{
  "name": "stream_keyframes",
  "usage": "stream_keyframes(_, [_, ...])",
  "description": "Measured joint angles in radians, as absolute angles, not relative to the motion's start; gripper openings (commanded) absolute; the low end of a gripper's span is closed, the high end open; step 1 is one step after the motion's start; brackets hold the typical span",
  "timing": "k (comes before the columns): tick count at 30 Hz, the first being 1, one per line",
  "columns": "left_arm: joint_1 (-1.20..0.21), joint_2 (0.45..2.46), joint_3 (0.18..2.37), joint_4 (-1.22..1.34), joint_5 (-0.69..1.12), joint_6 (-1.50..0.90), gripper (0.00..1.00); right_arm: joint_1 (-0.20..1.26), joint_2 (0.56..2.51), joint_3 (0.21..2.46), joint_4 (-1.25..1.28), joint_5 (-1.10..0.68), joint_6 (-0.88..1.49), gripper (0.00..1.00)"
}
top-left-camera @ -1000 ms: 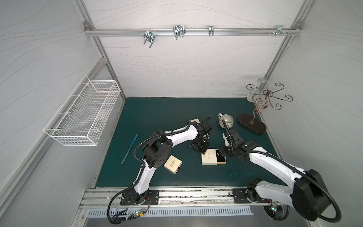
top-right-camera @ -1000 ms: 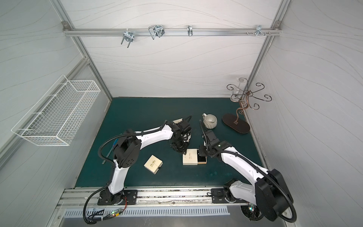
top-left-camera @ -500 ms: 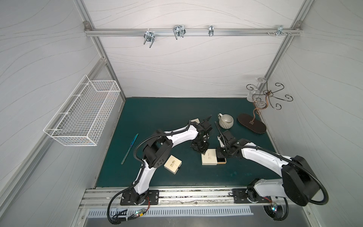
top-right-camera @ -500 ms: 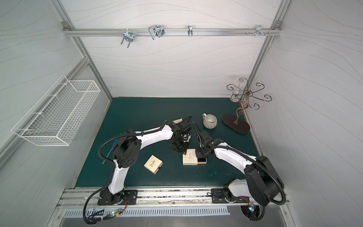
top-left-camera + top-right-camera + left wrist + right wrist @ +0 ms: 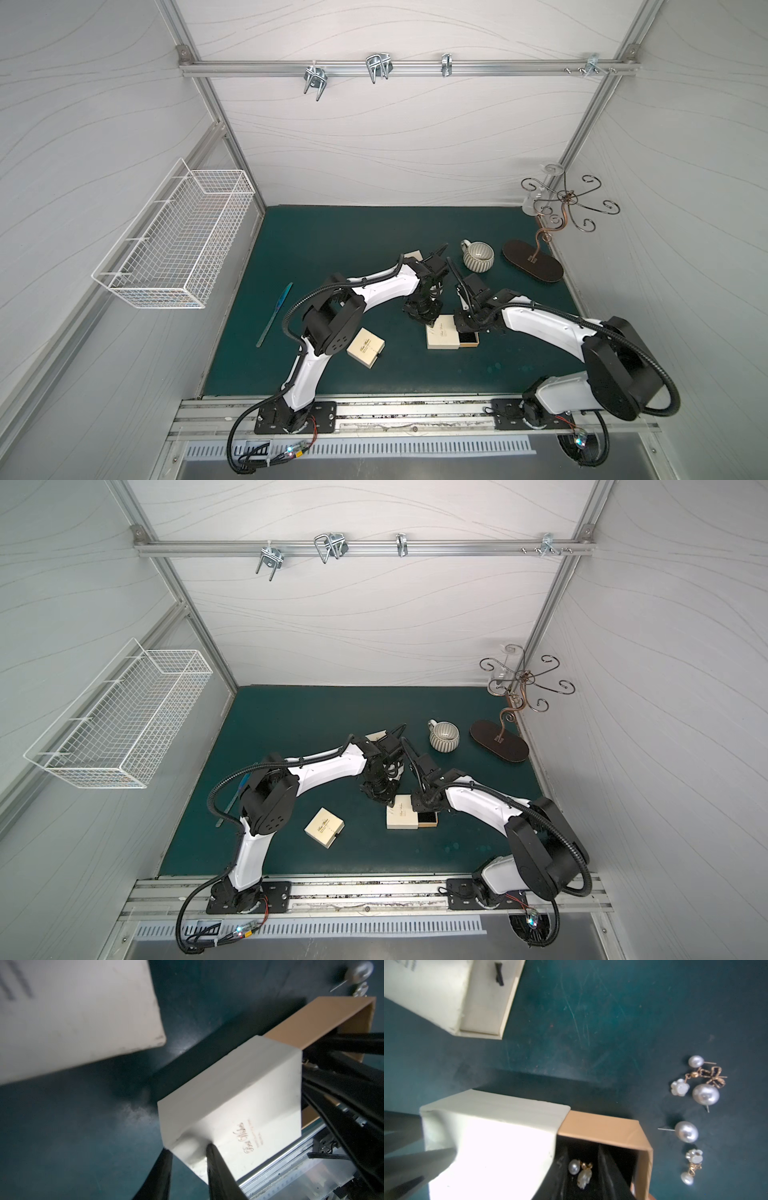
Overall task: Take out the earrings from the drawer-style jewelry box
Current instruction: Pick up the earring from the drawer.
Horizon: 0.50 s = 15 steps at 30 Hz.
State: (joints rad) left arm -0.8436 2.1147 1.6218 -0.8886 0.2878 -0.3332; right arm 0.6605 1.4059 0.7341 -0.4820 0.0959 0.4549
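The drawer-style jewelry box [image 5: 441, 337] [image 5: 401, 816] lies mid-mat, a cream sleeve with its tan drawer [image 5: 600, 1126] pulled out. My left gripper [image 5: 189, 1148] [image 5: 426, 322] is shut on the sleeve's corner, one finger on its top face. My right gripper [image 5: 582, 1158] [image 5: 462, 330] reaches down into the black-lined drawer. It stands open, a finger on either side of one pearl-and-flower earring [image 5: 580, 1173] on the drawer floor. Several more earrings [image 5: 703, 1084] lie on the mat beside the drawer, among them a pearl stud [image 5: 686, 1132] and a flower drop [image 5: 691, 1164].
A second cream box [image 5: 365, 347] lies to the left of the jewelry box, and a third [image 5: 413, 254] sits behind the left arm. A ribbed cup [image 5: 478, 257] and a jewelry stand [image 5: 534, 262] are at the back right. A blue-green tool [image 5: 276, 311] lies left. A wire basket [image 5: 178, 245] hangs on the left wall.
My right gripper has moved left and down, from beside the drawer into it. The left arm and the box have stayed put.
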Motion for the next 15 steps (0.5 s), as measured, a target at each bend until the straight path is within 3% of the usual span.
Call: stream_keyframes(15, [-0.844,2.115,1.622,-0.889,0.287,-0.333,0.31,0.675,1.412,0.736,-0.481,0.093,0.444,0.12])
